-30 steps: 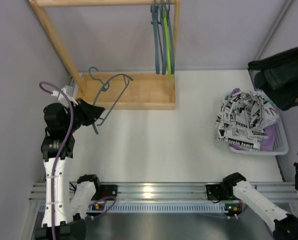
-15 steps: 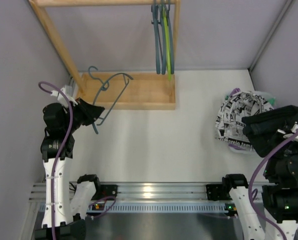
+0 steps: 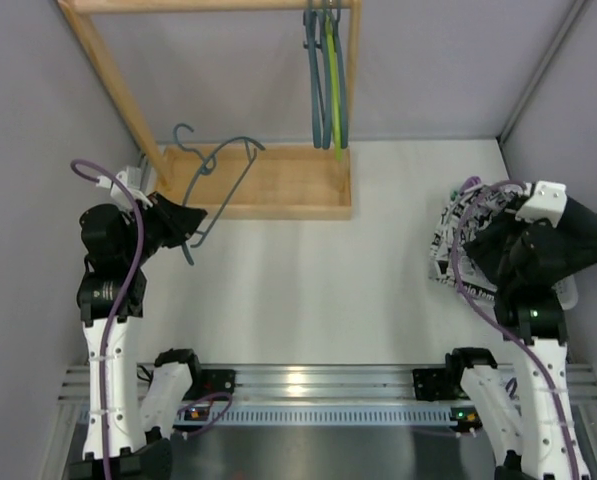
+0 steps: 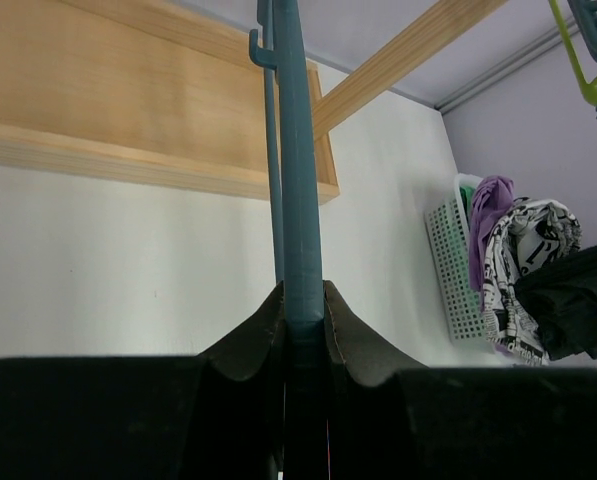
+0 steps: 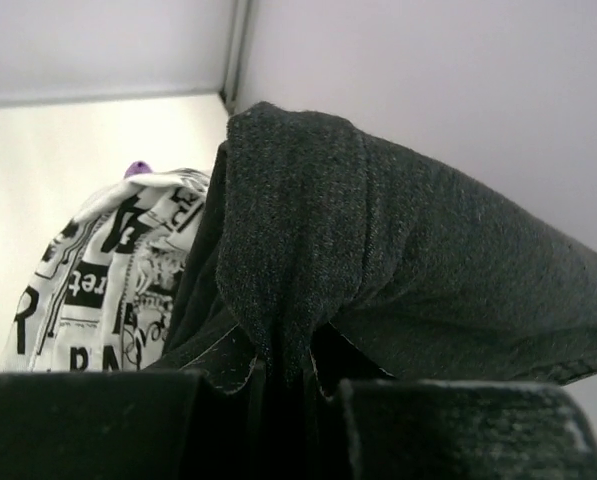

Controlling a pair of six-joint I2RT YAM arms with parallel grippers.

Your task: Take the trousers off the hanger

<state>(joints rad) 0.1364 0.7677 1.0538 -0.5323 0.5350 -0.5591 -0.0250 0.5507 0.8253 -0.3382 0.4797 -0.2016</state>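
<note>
My left gripper [image 3: 185, 222] is shut on the bar of a bare blue-grey hanger [image 3: 221, 172] and holds it above the wooden rack's base; the left wrist view shows the bar [image 4: 296, 200] pinched between the fingers [image 4: 303, 312]. My right gripper [image 3: 513, 245] is shut on the plain black trousers [image 3: 568, 245] and holds them over the basket at the right; they fill the right wrist view [image 5: 378, 250] above the gripper [image 5: 288, 365]. The white black-printed trousers [image 3: 460, 228] lie in the basket, also in the right wrist view [image 5: 108, 285]. The purple trousers [image 4: 488, 205] hang over its rim.
A wooden rack [image 3: 278, 185] stands at the back left with its slanted post. Four more empty hangers [image 3: 326, 80] hang from its top rail. The white slotted basket [image 4: 448, 260] sits at the right by the wall. The grey walls stand close on both sides.
My right arm has swung in from the far right edge with the black trousers, which now hang over the basket. The left gripper and hanger have shifted slightly up.
</note>
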